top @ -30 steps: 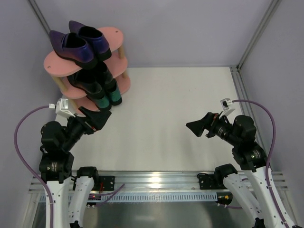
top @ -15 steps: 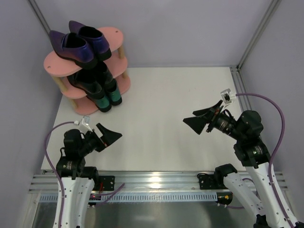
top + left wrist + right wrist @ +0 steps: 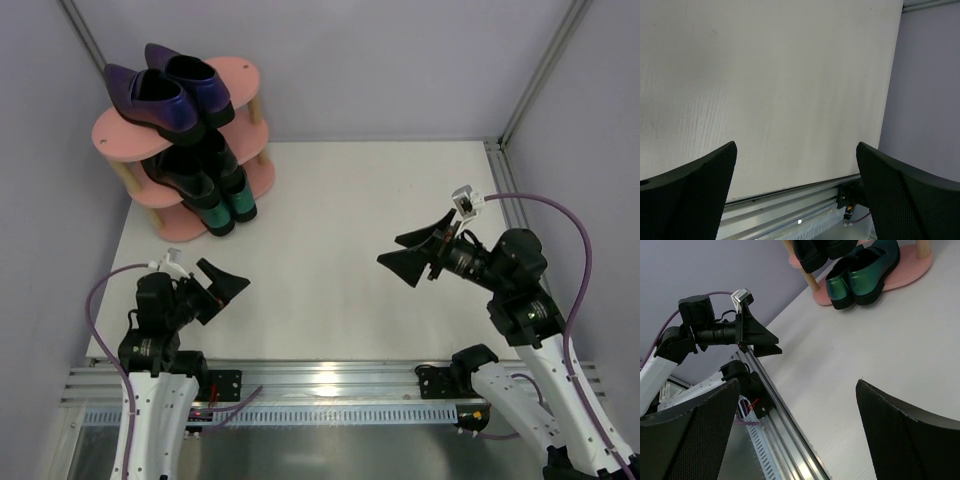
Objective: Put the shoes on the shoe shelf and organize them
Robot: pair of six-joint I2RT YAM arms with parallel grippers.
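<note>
The pink shoe shelf (image 3: 120, 128) stands at the table's far left corner. A purple pair of shoes (image 3: 165, 92) sits on its top board, a black pair (image 3: 188, 172) on the middle board and a teal-green pair (image 3: 228, 205) on the bottom board. In the right wrist view the teal-green pair (image 3: 860, 272) rests on the bottom board (image 3: 912, 271), with the black pair (image 3: 812, 251) above it. My left gripper (image 3: 228, 285) hangs open and empty near its base, well short of the shelf; its wrist view shows only bare table between its fingers (image 3: 690, 195). My right gripper (image 3: 390, 252) is open and empty at mid-right.
A metal rail (image 3: 320, 378) runs along the table's near edge, seen also as a metal rail (image 3: 790, 200) in the left wrist view. Purple cables loop off both arms. Grey walls close the left, back and right sides. The left arm (image 3: 715, 332) shows in the right wrist view.
My left arm has come down lower over the table, still open. My right gripper has risen and edged slightly left.
</note>
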